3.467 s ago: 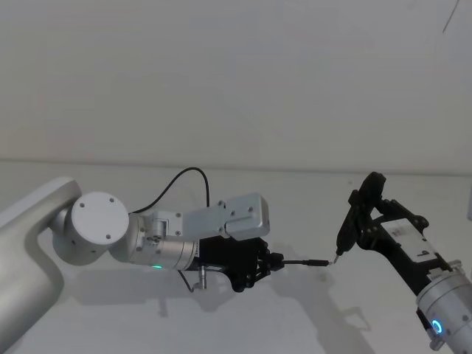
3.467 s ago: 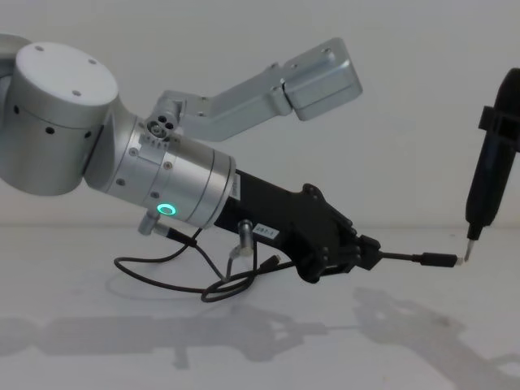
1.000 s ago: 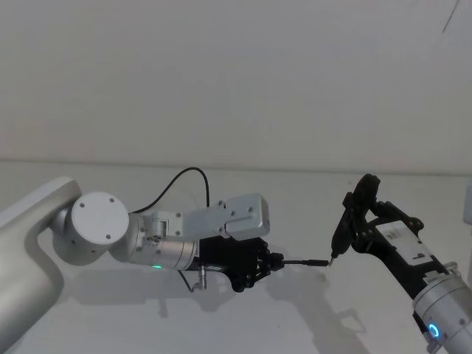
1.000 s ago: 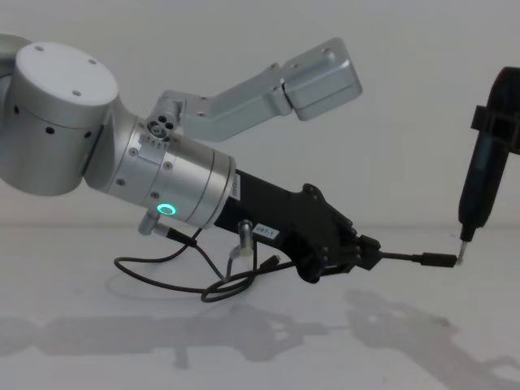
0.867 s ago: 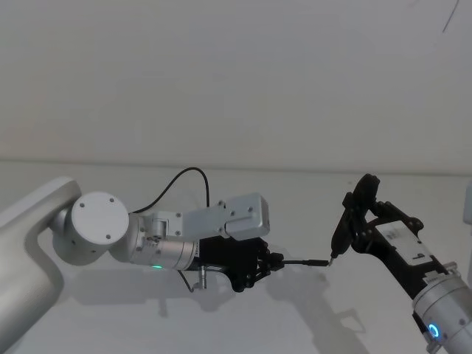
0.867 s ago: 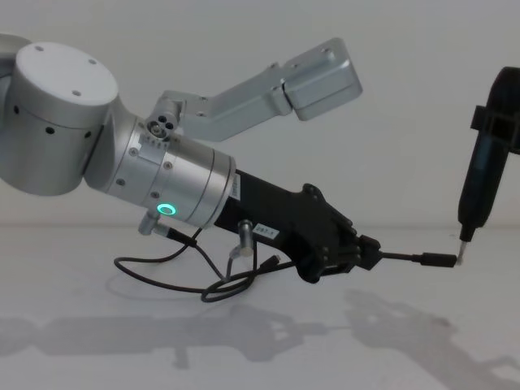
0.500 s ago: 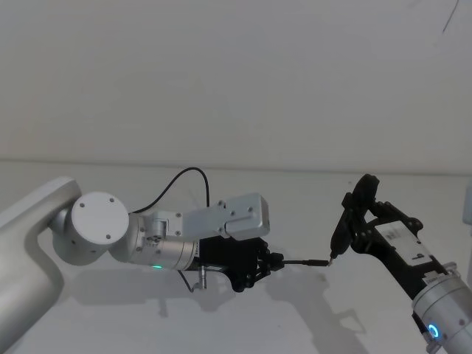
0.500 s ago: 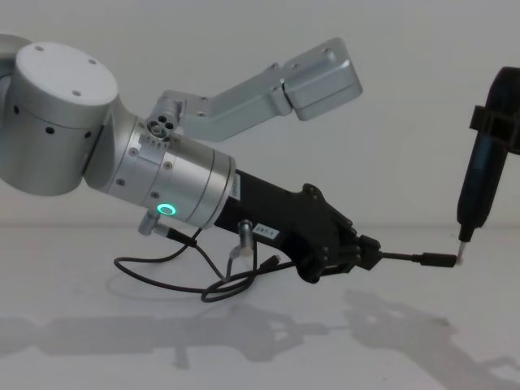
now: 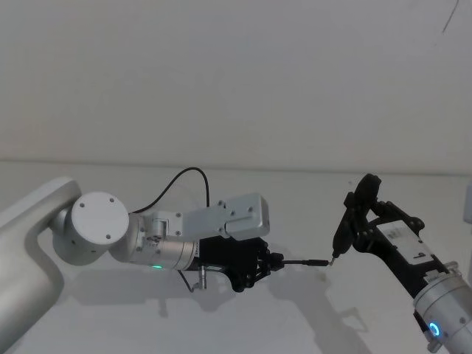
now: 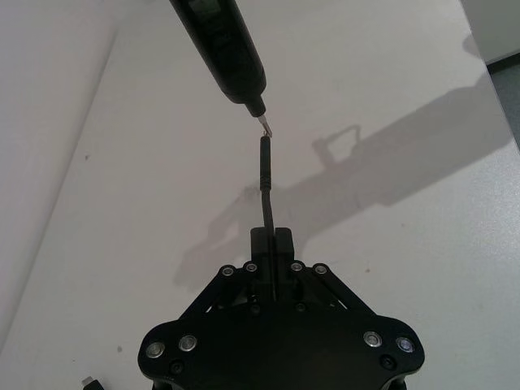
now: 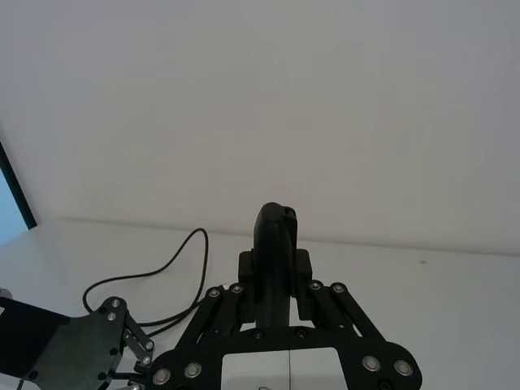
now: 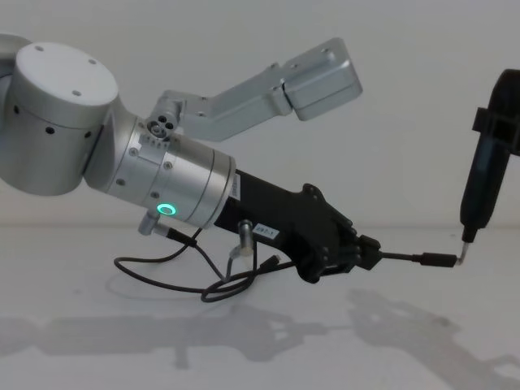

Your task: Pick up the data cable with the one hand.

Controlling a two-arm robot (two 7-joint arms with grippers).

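My left gripper [image 9: 274, 261] [image 12: 370, 250] [image 10: 272, 240] is low over the white table, shut on the data cable [image 9: 184, 177]. A short stretch of cable sticks out toward the right and ends in a slim black plug [image 9: 317, 261] [image 12: 439, 260] [image 10: 264, 158]. The rest of the data cable [image 12: 162, 284] [image 11: 175, 264] loops back on the table under and behind the left arm. My right gripper [image 9: 363, 225] [image 11: 276, 288] is shut on a slim dark tool [image 12: 483, 187] [image 10: 223, 45]. The tool's metal tip sits right at the plug's end.
The white table [image 9: 243, 324] runs back to a plain white wall. A grey part of my right arm shows at the view's far right edge. A dark edge [image 11: 15, 191] borders the wall's left end. The cable's other plug [image 12: 275, 261] lies under the left arm.
The right gripper and its tool have shifted slightly toward the left gripper since 3.5 s ago. The left arm and the cable have stayed put.
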